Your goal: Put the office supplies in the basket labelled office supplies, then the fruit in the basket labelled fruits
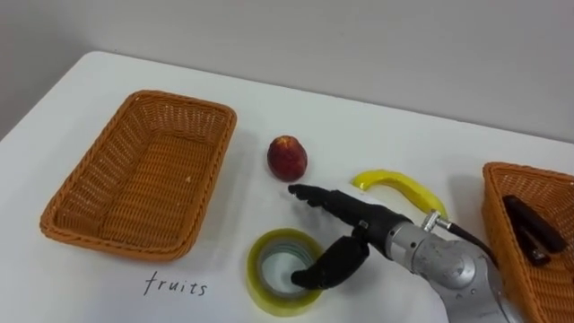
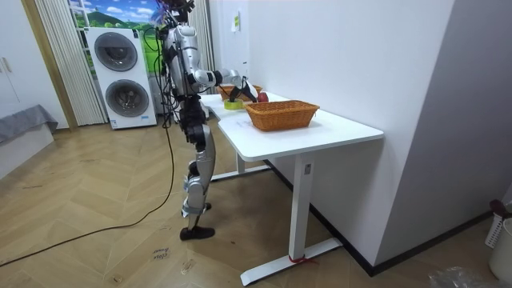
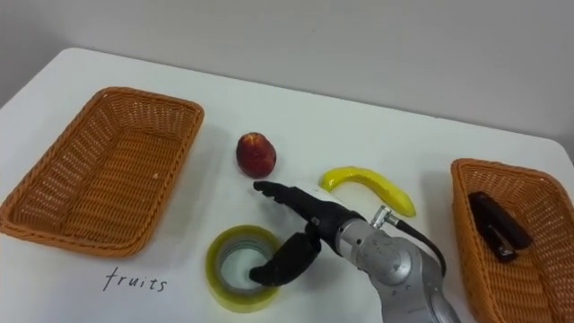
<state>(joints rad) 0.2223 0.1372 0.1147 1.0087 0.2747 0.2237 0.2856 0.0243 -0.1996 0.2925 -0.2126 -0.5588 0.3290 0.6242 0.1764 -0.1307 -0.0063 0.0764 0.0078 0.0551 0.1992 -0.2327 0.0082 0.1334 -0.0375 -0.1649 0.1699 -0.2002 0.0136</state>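
Note:
A red peach (image 1: 287, 158) lies on the white table between the two baskets, with a yellow banana (image 1: 399, 187) to its right. A yellow-green tape roll (image 1: 266, 266) lies flat near the front edge. My right hand (image 1: 345, 220) comes in from the lower right and is open. Its straight fingers point at the peach and stop just short of it, while the thumb hangs over the tape roll's hole. The left wicker basket (image 1: 148, 175) holds nothing. The right wicker basket (image 1: 499, 215) holds a dark stapler (image 1: 529, 229).
The handwritten word "fruits" (image 1: 177, 286) sits on the table in front of the left basket. In the room view I stand at the long front side of the white table (image 2: 336, 128), with stacked washing machines (image 2: 124, 76) behind me.

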